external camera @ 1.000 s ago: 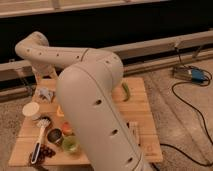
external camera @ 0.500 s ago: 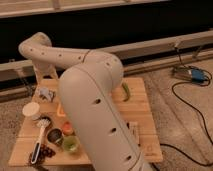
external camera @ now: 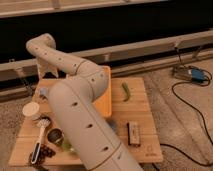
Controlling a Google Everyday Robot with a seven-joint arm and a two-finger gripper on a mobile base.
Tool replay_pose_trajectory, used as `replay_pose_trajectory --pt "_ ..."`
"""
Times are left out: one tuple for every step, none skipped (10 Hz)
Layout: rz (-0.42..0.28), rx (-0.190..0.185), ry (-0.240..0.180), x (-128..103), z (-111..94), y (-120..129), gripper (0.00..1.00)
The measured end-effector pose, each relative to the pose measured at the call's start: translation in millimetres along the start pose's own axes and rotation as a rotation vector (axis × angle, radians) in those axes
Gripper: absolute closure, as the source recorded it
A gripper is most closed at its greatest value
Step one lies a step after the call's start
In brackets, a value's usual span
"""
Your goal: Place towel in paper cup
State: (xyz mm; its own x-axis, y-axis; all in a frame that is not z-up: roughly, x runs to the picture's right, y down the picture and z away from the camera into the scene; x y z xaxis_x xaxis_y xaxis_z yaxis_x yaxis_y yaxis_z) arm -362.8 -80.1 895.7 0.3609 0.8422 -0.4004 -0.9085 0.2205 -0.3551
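The gripper [external camera: 48,71] hangs beyond the paper cup [external camera: 31,110], over the far edge of the wooden table [external camera: 145,112], with its fingers spread and nothing held. The towel [external camera: 43,93] lies on the table just behind the paper cup, between cup and gripper. The towel's long axis cannot be determined. The next move probably requires descending cupward onto the towel.
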Motion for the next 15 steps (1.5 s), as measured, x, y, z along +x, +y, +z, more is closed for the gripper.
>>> replay_pose_trajectory --pt "-0.01 0.008 0.006 -4 7 0 0.35" --pt "-0.023 0.011 0.016 -5 15 3 0.35" --pt "-0.04 0.014 0.033 -4 24 10 0.35" --pt "-0.051 0.013 0.049 -1 32 17 0.35" --pt "-0.055 0.014 0.056 1 36 18 0.35" --pt "-0.057 0.012 0.068 4 43 18 0.35" --pt "-0.067 0.005 0.076 8 49 24 0.35" --pt "-0.077 0.001 0.084 11 55 30 0.35" --pt "-0.084 -0.003 0.092 14 61 34 0.35" --pt "-0.089 -0.009 0.105 17 65 35 0.35" --pt "-0.094 -0.011 0.114 19 70 35 0.35" --pt "-0.1 -0.014 0.12 21 73 38 0.35" --pt "-0.102 -0.015 0.12 21 72 41 0.35" --pt "-0.102 -0.015 0.12 21 72 40 0.35" --pt "-0.101 -0.015 0.12 21 72 40 0.35"
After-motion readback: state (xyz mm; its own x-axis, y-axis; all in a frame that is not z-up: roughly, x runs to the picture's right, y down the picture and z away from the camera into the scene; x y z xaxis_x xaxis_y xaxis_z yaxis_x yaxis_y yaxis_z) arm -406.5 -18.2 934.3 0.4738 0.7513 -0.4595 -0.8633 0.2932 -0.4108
